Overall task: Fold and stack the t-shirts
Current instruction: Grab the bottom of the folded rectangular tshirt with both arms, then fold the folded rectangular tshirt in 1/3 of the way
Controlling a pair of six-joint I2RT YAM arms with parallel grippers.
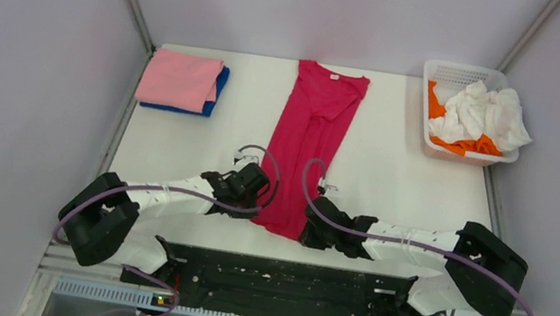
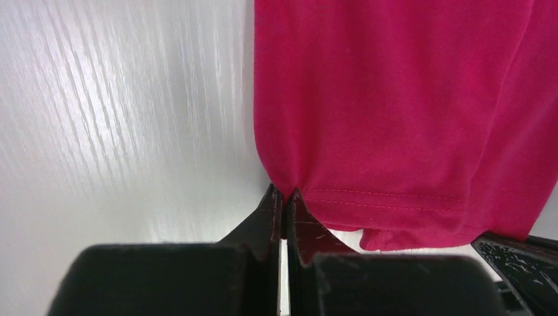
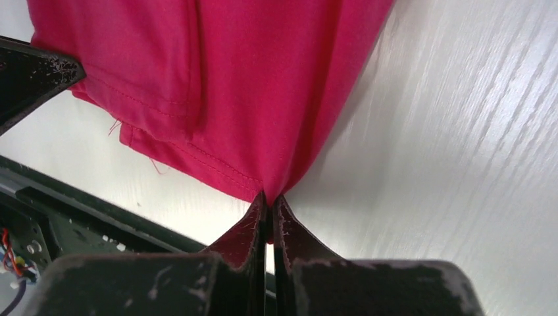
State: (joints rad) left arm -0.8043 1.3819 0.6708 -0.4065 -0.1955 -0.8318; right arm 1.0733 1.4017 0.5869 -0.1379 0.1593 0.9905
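Spanning the middle of the top view, the white table carries everything; the crimson-red t-shirt lies lengthwise down its centre as a narrow folded strip, collar toward the top of the frame, hem toward the bottom near the arm bases; at upper right the white mesh basket holds a crumpled white t-shirt on top of an orange t-shirt; at upper left a folded light pink t-shirt sits on a folded blue t-shirt, of which only the right and lower edges show; the left gripper is pressed together, pinching the hem's left corner; the right gripper is likewise clamped on the hem's right corner; the cloth puckers into each pinch.
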